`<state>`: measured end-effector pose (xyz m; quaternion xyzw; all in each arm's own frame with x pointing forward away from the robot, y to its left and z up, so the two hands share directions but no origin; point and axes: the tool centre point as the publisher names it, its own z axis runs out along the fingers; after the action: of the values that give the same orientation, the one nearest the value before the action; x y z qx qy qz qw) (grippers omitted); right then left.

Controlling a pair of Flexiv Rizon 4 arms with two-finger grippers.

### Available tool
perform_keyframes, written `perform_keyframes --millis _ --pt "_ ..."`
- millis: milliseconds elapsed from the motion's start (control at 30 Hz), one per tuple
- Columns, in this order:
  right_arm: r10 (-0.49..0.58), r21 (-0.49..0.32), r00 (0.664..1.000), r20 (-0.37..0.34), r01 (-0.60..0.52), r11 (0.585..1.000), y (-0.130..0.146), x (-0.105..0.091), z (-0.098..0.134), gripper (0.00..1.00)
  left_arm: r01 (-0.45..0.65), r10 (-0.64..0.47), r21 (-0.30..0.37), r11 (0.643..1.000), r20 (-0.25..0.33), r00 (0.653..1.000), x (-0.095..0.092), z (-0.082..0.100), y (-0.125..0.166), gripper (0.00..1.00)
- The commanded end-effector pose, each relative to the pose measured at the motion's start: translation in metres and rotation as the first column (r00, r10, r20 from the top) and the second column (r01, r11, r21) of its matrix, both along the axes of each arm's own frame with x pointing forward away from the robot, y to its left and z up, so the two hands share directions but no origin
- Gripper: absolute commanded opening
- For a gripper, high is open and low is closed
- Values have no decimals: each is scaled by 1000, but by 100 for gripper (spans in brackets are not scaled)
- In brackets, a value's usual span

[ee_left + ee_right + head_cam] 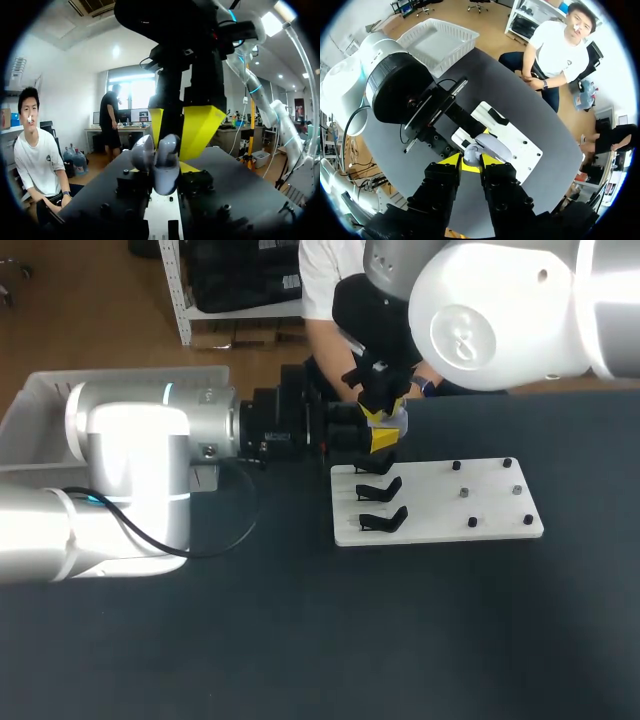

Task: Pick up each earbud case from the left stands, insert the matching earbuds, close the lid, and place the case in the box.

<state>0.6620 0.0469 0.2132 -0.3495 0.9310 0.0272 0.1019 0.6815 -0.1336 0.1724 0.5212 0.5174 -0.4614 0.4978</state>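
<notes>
The earbud case is off the stands, held in the air over the far left corner of the white board, where the two arms meet. The left arm comes in low and level from the left side. The left gripper has the case clamped between its two dark fingers, which stand about a case's width apart and press on its lower body from both sides. The case is pale grey and its lid is open, so the two rounded halves spread upward in a narrow V.

The right arm comes down from the far right, and the right gripper sits directly over the open case, right at its upper edges. Whether it has hold of the case or the lid I cannot tell.

The board lies flat on the dark surface. Three black stands sit in a column along the board's left side, the farthest one just beneath the grippers. Several small dark pegs are spread over the board's right half. The white box sits at the far left of the surface, well apart from the board and partly hidden behind the left arm
</notes>
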Motion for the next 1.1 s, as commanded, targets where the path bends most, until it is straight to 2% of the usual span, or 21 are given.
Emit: perform_keyframes --millis 33,100,733,933,1100 --pt "-3 0 1000 6 3 1000 1 -2 -1 33 -4 4 -4 1000 3 1000 -1 0 -1 0" --pt "-4 0 1000 6 4 1000 1 -2 -1 40 -4 4 -4 1000 3 1000 -1 0 -1 0" --pt "-11 -2 1000 22 11 1000 -1 1 4 42 -4 4 -4 1000 3 1000 -1 0 -1 0" --pt "-8 31 999 45 6 1000 2 -2 22 44 -4 4 -4 1000 3 1000 -1 0 -1 0" --pt "-16 68 997 79 11 998 5 12 36 44 -4 4 -4 1000 3 1000 -1 0 -1 0"
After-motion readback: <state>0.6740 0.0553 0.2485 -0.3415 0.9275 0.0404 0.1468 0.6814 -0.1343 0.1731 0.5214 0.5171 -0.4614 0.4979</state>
